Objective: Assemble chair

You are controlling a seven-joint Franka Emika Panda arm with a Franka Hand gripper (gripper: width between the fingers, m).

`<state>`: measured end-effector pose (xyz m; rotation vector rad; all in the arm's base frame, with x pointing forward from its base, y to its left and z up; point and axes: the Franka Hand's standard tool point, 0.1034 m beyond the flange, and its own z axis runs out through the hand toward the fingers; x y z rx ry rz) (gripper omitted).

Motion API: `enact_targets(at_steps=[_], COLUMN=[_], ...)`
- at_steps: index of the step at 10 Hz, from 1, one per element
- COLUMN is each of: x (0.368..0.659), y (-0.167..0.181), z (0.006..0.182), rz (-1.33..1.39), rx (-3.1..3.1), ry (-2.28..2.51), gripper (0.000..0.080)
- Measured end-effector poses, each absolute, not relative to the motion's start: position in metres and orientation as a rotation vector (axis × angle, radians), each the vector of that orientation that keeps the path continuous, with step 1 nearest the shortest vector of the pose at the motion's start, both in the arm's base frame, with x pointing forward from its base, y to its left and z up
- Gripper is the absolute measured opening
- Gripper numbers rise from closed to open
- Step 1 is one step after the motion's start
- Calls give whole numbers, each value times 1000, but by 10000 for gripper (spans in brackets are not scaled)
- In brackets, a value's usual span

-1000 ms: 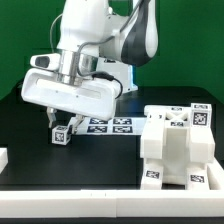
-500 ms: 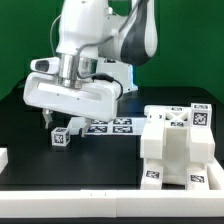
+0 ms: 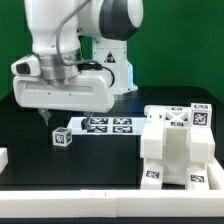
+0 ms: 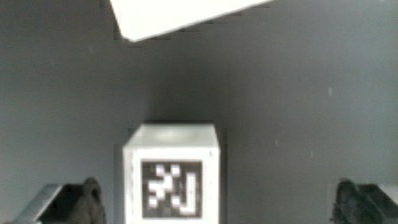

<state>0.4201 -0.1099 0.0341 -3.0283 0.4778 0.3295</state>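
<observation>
A small white chair block with a black-and-white tag stands alone on the black table, and the wrist view shows the block close up. My gripper hangs just above it, open and not touching it. In the wrist view the gripper has its dark fingertips far apart, and the block stands nearer one of them with a gap. The part-built chair, a chunky white stack of tagged pieces, stands at the exterior view's right.
The marker board lies flat behind the small block, and its corner shows in the wrist view. A low white rail runs along the front edge. A white piece sits at the exterior view's left edge.
The jaws have opened wide above the small block, which stays on the table. The arm has risen a little and the hand has turned.
</observation>
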Motion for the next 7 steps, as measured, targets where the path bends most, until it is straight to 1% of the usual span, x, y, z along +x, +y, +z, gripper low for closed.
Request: enact_targets(at_steps=[2,4,5,7], x=[434,450,450,448], y=[-114,-120,-119,-120], z=[39,38,39,35], rz=[537,747,861,977], rx=[-2953,-2860,-2812,-2757], ry=[469,467,465,461], gripper=[649,649,649,649])
